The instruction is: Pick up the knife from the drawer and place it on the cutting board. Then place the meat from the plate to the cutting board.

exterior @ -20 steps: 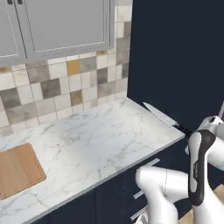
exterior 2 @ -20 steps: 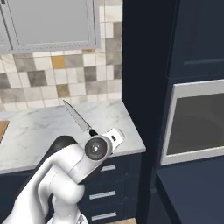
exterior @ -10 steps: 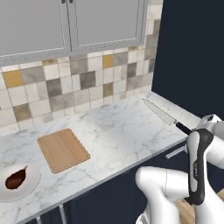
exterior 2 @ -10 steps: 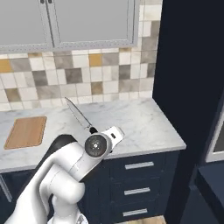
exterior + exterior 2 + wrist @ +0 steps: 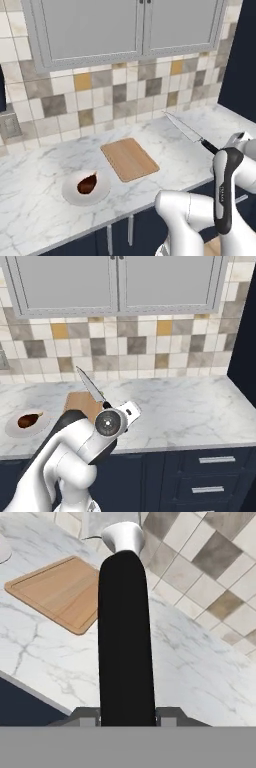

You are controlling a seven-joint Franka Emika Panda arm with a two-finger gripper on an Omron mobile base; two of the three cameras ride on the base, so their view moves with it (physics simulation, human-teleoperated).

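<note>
Your base has rolled left: cutting board (image 5: 129,159) and plate (image 5: 70,193) now in view, pincer (image 5: 125,719) clamped on knife (image 5: 190,132), placement next.

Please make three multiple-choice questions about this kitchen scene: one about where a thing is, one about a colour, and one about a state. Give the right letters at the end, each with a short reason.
1. Where is the meat?
A. on the cutting board
B. on the plate
C. in the claw

2. What colour is the knife handle?
A. black
B. red
C. yellow

3. What is the state of the cutting board?
A. it carries the knife
B. it carries the meat
C. nothing lies on it

Answers:
1 B: the meat lies on the plate, beside the cutting board.
2 A: the handle of the knife is black in the hand view.
3 C: the board's wood is bare, and the claw is shut on the knife above the counter.
</note>
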